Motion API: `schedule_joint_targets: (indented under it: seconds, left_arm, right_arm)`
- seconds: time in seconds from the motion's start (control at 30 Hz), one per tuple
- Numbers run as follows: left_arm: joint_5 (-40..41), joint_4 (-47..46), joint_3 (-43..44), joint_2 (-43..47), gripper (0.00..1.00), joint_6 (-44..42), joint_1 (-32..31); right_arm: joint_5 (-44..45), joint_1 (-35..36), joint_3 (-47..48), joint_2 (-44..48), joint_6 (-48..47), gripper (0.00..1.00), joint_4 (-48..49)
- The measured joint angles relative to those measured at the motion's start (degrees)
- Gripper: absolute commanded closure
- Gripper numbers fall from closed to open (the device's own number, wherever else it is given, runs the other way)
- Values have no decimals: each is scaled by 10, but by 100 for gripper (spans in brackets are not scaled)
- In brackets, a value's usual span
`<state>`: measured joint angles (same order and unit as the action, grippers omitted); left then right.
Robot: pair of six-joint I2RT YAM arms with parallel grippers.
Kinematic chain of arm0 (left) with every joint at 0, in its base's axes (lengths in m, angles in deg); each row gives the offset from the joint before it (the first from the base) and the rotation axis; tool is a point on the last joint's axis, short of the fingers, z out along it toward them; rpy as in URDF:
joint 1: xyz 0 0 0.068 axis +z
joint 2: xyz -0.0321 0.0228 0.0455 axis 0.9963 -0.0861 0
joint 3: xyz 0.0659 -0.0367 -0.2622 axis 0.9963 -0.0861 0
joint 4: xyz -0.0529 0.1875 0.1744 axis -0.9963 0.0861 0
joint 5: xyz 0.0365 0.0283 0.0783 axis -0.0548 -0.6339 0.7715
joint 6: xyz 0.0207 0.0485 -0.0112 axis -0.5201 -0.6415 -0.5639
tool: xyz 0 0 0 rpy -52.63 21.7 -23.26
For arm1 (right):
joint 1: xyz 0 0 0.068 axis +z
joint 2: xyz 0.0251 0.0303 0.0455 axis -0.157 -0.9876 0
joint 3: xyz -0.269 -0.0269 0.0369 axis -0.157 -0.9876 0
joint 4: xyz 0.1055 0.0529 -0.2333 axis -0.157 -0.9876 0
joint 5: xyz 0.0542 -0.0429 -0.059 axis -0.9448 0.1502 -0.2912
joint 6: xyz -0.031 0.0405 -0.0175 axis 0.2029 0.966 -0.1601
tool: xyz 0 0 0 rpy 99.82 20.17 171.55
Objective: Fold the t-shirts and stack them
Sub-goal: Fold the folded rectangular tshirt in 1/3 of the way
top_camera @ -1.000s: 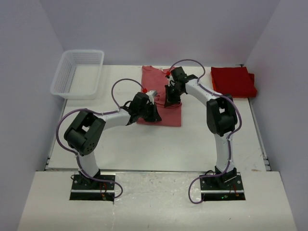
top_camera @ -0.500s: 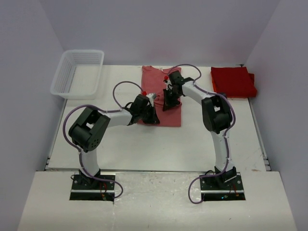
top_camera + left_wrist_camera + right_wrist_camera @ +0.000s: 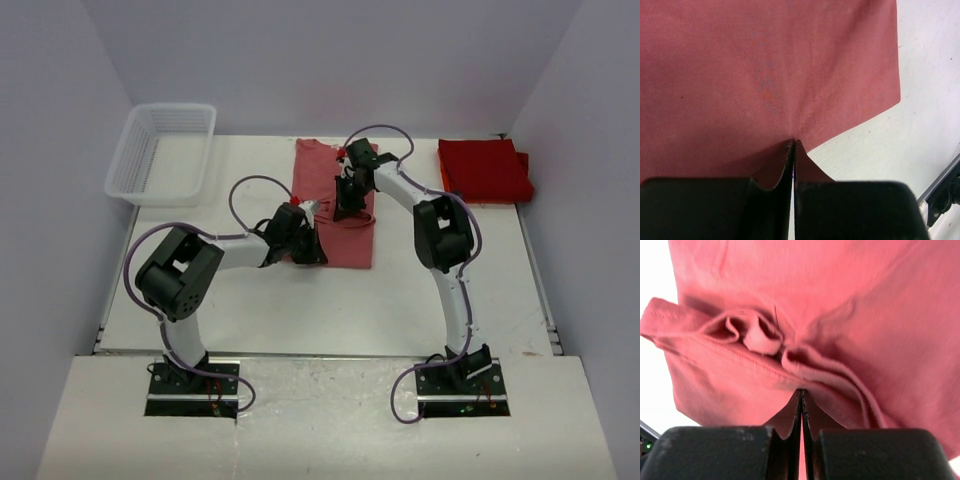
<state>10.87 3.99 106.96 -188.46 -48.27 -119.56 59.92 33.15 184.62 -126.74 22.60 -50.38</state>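
Standing at the near side, I see plain lilac-grey walls [image 3: 330, 60] closing the space in at the back and on both sides, with no marks on them. Between them lies a white bench [image 3: 330, 310], matt and a little scuffed. A paler ledge [image 3: 320, 420] runs along its front, where the two arm bases are bolted.

From there the left arm [image 3: 180, 275] and the right arm [image 3: 440, 235] rise, bend and reach inward toward the middle of the bench, each trailed by looping purple cables [image 3: 240, 190].

A salmon t-shirt [image 3: 345, 245] lies in the middle toward the back, mostly flat, with its long side running away from me. A white mesh basket [image 3: 170, 107] sits in the far left corner, well apart from the shirt. In the far right corner, near the side wall, the folded red t-shirts [image 3: 485, 170] rest as a neat, deeper-red stack.

The left gripper [image 3: 793, 142] is down at the shirt's near left part. Its jaws are pressed together on the cloth's edge, not far from a corner, and the fabric beyond them lies smooth. The right gripper [image 3: 801, 392] sits farther back on the same shirt. It is likewise clamped tight, on a bunched ridge of cloth whose stitched hem curls into small folds just ahead of the fingertips.
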Motion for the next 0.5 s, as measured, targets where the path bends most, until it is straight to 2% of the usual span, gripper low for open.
schedule_joint_targets:
  seconds: [0.2,0.4,0.5]
  left_arm:
    - [-5,-4,-23,13,100,4,0]
    - [-13,-10,-56,32,100,8,0]
    - [-15,-12,-64,39,100,9,-1]
  right_arm:
    - [3,0,92,-51,2,100,-40]
    - [4,-8,289,-152,2,100,-86]
    - [4,-21,302,-155,-5,100,-81]
